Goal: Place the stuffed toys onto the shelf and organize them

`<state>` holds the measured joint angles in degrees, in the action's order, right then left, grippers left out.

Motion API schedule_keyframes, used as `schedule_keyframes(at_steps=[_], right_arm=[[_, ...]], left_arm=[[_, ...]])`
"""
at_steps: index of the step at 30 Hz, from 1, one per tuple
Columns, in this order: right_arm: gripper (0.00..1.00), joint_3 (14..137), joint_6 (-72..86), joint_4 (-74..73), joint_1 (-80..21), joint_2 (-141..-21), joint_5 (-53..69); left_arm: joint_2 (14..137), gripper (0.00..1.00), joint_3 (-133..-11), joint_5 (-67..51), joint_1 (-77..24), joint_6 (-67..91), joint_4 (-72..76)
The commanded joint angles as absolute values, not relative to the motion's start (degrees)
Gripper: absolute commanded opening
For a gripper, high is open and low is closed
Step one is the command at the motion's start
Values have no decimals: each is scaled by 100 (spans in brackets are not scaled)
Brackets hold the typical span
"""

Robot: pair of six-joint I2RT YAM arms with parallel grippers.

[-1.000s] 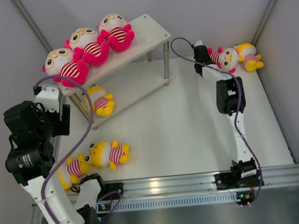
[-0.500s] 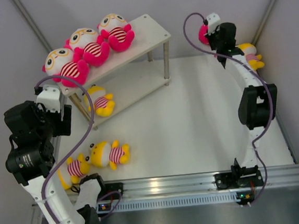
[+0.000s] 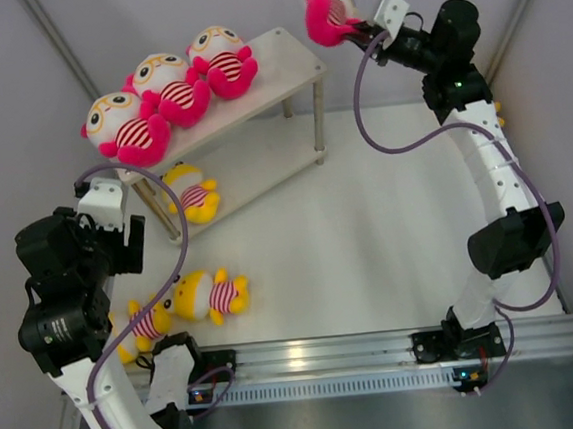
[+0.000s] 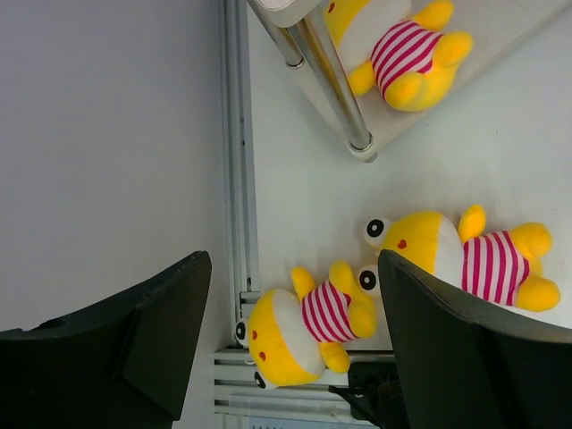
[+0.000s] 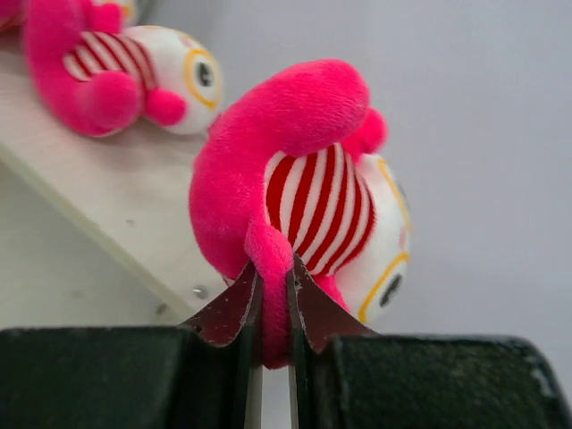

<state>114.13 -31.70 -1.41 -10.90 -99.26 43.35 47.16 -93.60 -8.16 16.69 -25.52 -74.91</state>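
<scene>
Camera up top, right gripper [image 3: 356, 30] holding a pink toy [image 3: 327, 10] aloft by the shelf's [image 3: 288, 64] right end, three pink toys [image 3: 170, 89] on its top board, left wrist, left gripper [image 4: 293, 265] wide open over two yellow toys [image 4: 465, 259], right wrist, fingers [image 5: 232, 313] pinching the pink toy's limb

arms [image 3: 494, 171]: white links, black joints | cables [image 3: 355, 90]: purple | fingers [image 5: 228, 308]: dark, pointed
</scene>
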Motion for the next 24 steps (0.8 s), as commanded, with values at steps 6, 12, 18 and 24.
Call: schedule_keyframes(at_steps=[6,12,18,24], right_arm=[[8,11935,-4322,-1553,-1591,-10590,5572],[9,11980,-4798,-1925,-1749,-10784,5362],[17,12015,-4992,-1899,-1644,-10907,4967],[39,11910,-4669,-1487,-1635,-10793,4843]], left_arm=[[4614,82,-9264,-949,1608,-2619,-7523],[4614,82,-9237,-984,1608,-2619,-7523],[4623,82,-9220,-1011,1600,-2628,-7532],[4632,82,-9202,-1037,1600,-2628,-7532]])
